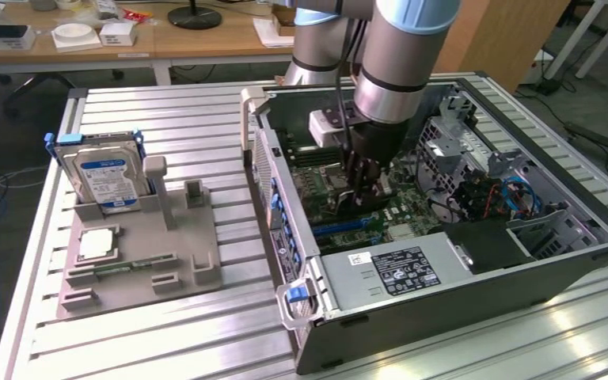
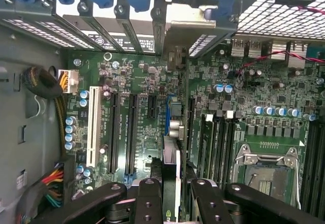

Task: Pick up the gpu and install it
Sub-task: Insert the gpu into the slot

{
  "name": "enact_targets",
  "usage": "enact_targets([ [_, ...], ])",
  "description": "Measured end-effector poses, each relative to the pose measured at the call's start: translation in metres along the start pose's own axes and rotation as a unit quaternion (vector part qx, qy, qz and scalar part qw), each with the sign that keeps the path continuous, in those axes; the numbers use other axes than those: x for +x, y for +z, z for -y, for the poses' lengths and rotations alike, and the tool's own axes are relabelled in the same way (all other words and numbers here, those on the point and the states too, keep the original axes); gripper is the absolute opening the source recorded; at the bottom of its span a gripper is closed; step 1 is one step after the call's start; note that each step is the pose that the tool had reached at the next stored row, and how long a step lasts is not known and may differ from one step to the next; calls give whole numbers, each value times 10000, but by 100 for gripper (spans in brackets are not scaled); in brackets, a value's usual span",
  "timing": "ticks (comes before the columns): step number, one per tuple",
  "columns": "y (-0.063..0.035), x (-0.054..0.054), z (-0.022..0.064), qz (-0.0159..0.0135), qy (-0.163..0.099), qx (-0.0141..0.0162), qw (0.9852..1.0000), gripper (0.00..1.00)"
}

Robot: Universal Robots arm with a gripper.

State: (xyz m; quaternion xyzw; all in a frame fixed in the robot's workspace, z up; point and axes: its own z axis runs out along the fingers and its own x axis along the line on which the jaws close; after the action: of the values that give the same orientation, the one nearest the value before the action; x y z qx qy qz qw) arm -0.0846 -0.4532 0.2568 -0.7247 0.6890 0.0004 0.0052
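Observation:
My gripper (image 1: 367,186) reaches down into the open computer case (image 1: 557,261), over the green motherboard (image 1: 415,212). It is shut on the gpu (image 2: 172,127), which shows edge-on in the wrist view as a thin card between the black fingers (image 2: 148,198). The card's silvery bracket (image 2: 175,28) sits at the row of rear slot openings. The card stands lined up with a blue slot (image 2: 167,113), beside two black slots (image 2: 131,132) and a white one (image 2: 93,127). Whether its edge is seated in the blue slot I cannot tell.
The CPU socket (image 2: 266,165) and memory slots (image 2: 216,142) lie to one side of the card. A power supply (image 1: 410,269) fills the case's near end. On the exterior view's left, a grey fixture (image 1: 193,273) holds a hard drive (image 1: 104,178), a chip (image 1: 98,244) and a memory stick (image 1: 135,264).

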Motion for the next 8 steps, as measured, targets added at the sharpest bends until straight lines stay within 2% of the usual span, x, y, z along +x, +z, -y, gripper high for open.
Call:
enact_targets([
  [8,51,-2,-43,0,0,0,10000,27],
])
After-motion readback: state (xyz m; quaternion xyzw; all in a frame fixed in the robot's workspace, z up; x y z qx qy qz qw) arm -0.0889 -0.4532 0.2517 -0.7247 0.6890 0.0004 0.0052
